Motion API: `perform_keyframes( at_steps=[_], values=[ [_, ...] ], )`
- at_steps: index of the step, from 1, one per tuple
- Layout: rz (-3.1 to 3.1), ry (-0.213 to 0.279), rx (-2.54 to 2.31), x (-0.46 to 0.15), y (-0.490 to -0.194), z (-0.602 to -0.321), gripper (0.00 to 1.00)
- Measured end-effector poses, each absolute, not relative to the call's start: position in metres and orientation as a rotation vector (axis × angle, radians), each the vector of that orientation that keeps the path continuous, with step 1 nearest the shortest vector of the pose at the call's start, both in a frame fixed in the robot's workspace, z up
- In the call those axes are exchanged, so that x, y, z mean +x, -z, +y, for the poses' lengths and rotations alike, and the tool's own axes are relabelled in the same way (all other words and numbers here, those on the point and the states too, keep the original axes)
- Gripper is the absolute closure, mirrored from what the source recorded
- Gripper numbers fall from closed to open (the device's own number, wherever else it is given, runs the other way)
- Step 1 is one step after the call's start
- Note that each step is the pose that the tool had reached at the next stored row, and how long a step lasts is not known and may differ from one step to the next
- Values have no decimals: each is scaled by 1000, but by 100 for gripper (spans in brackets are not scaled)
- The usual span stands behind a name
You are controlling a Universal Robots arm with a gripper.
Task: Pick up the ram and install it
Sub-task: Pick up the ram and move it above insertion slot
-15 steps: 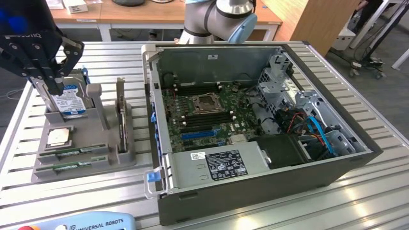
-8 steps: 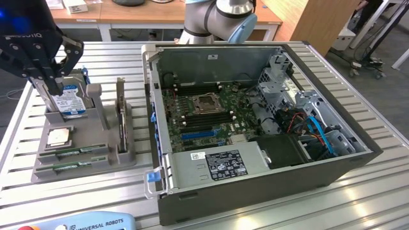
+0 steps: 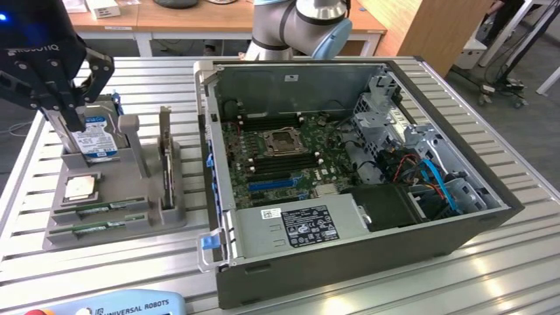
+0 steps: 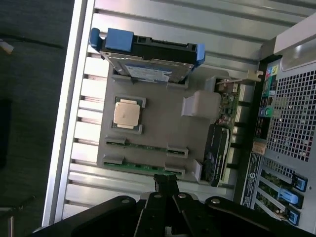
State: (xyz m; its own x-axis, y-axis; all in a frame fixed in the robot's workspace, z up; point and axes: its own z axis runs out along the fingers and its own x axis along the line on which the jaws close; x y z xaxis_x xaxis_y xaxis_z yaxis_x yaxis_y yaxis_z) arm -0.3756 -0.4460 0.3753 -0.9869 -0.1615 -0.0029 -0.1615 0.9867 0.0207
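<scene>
gripper: the black two-finger gripper has its fingers pressed together on nothing; it hangs above the holder, touching no part.
ram: the ram, a thin green stick, stands on its long edge in the holder's slot at the edge closest to the fingertips, below them and apart from them.
second ram stick: the second ram stick stands parallel in the next slot, just beyond the first.
holder: the grey holder sits under the gripper on the slatted metal table.
processor: the square silver processor lies in its recess, farther from the fingertips than both sticks.
hard drive: the blue-labelled hard drive stands on edge at the holder's far end.
expansion card: the expansion card stands upright on the holder's side towards the case.
computer case: the computer case lies open beside the holder, well off from the gripper, its motherboard exposed.
</scene>
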Motion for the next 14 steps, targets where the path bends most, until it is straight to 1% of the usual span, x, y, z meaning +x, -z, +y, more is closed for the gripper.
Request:
perform_keyframes(
  at_steps=[14],
  values=[
    [3087,19,-603,-376,-375,-446,90]
  ],
)
